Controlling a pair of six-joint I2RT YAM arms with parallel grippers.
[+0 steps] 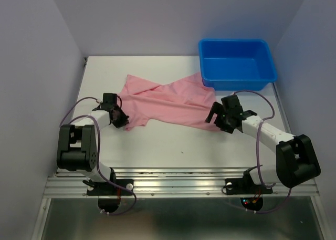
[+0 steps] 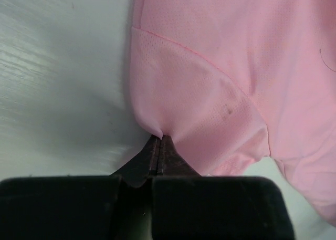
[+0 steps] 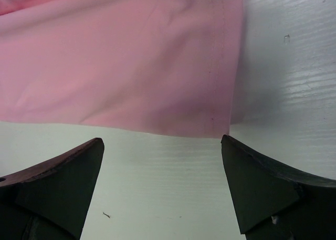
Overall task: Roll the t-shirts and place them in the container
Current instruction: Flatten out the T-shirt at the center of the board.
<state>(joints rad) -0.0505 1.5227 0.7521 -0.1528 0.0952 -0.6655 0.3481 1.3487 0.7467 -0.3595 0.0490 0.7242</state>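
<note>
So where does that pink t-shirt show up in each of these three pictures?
Top external: the pink t-shirt lies rumpled across the middle of the white table, its far right corner next to the blue bin.
Left wrist: it fills the upper right, and the left gripper pinches its edge.
Right wrist: it fills the top, its hemmed corner just ahead of the open right gripper.
Shared landmark: the white table.

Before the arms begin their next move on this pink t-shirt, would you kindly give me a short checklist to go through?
1. Left gripper shut on the t-shirt edge: ok.
2. Right gripper open, fabric just ahead of it, nothing gripped: ok.
3. T-shirt spread flat for rolling: not ok, it lies bunched and twisted.
4. T-shirt free of the blue bin: cannot tell, one tip lies right beside it.
5. Left pinch takes one layer only: cannot tell.
</note>
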